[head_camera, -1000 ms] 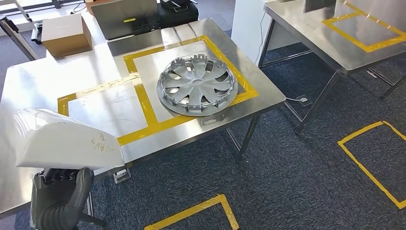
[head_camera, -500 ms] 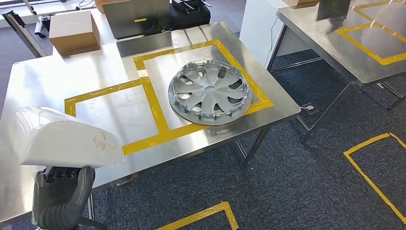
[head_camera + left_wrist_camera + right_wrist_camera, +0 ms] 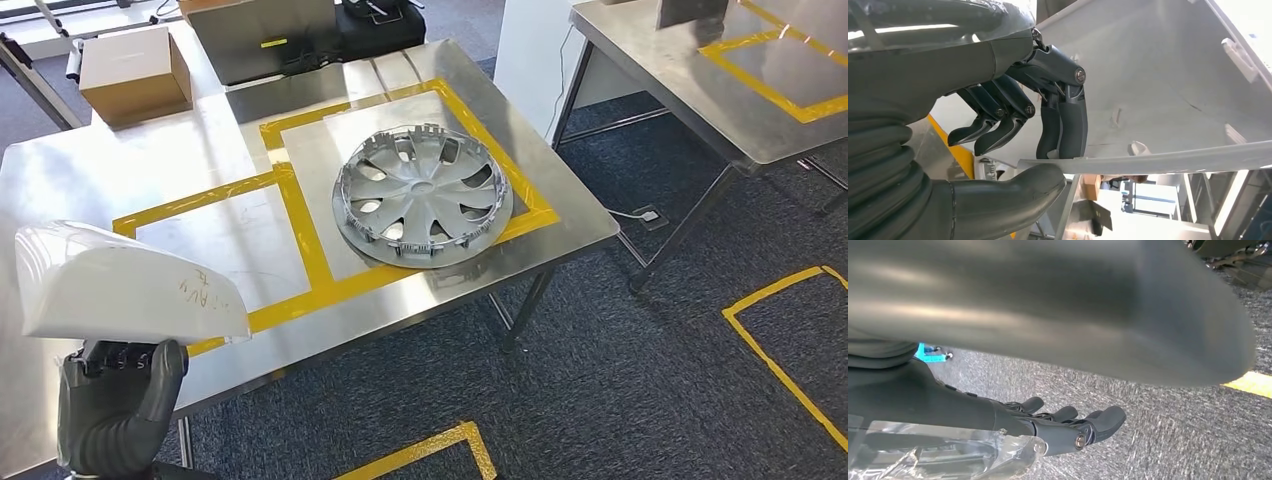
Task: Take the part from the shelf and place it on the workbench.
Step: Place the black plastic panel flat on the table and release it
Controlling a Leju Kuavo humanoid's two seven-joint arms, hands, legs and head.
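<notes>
The white part [image 3: 125, 290] sits on top of the left hand [image 3: 115, 400], its edge pinched between thumb and fingers [image 3: 1063, 125] (red writing on its near face), over the workbench [image 3: 80, 180] edge, well apart from the hubcap [image 3: 422, 194]. The right hand [image 3: 1068, 427] hangs with fingers apart, holding nothing.

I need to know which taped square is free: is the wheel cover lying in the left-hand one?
No. The wheel cover lies in the right-hand taped square on the workbench, in the head view.

The left hand [image 3: 118, 395] grips a white part [image 3: 120, 285] from below; the right hand [image 3: 1068, 427] hangs with fingers loosely extended.
</notes>
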